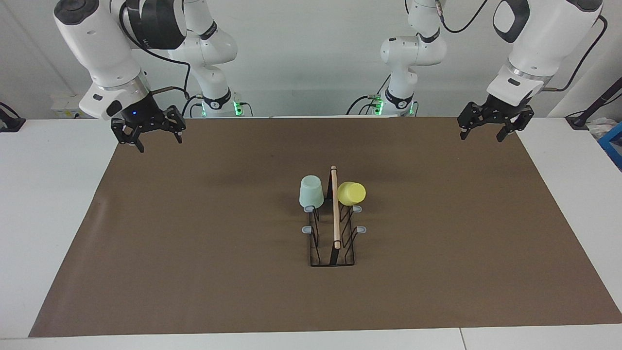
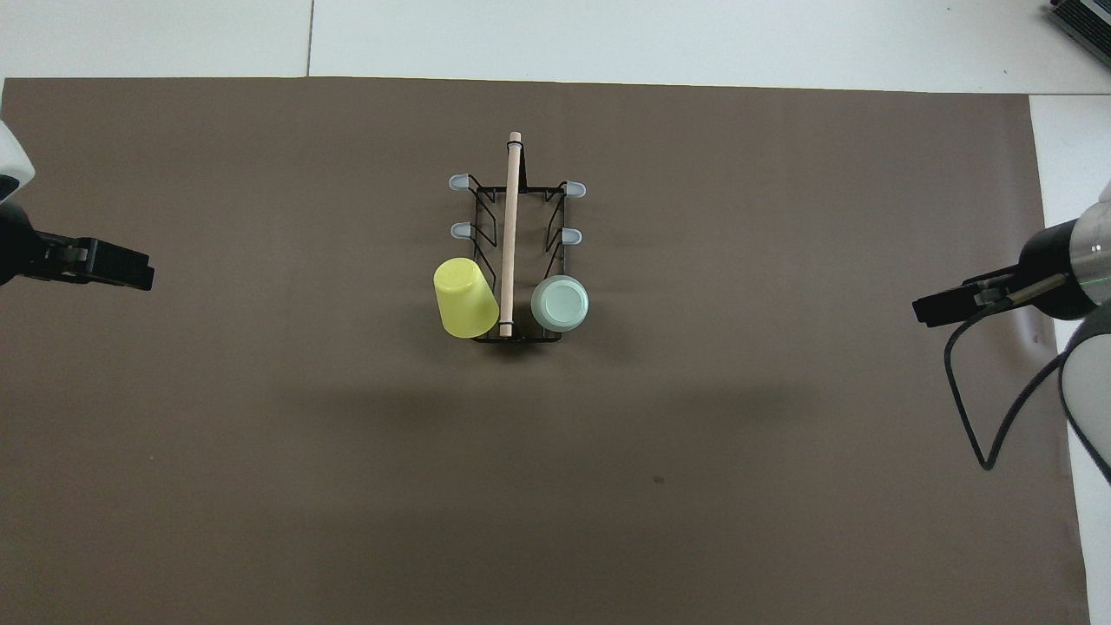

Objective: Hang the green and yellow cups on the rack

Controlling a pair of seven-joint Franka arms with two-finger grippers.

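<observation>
I see the green cup (image 1: 311, 191) and yellow cup (image 1: 351, 193) hung on the rack (image 1: 332, 243) mid-surface, my left end effector (image 1: 491, 127) and right end effector (image 1: 151, 134) both open, empty, over the brown mat's (image 1: 194, 253) side edges

Prongs under both cups (image 1: 311, 192) hidden; overhead crops arms

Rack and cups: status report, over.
Both pincers, left and right, open, empty, waiting over mat edges. Green cup and yellow cup hang on rack. Nothing obstructing.
</observation>
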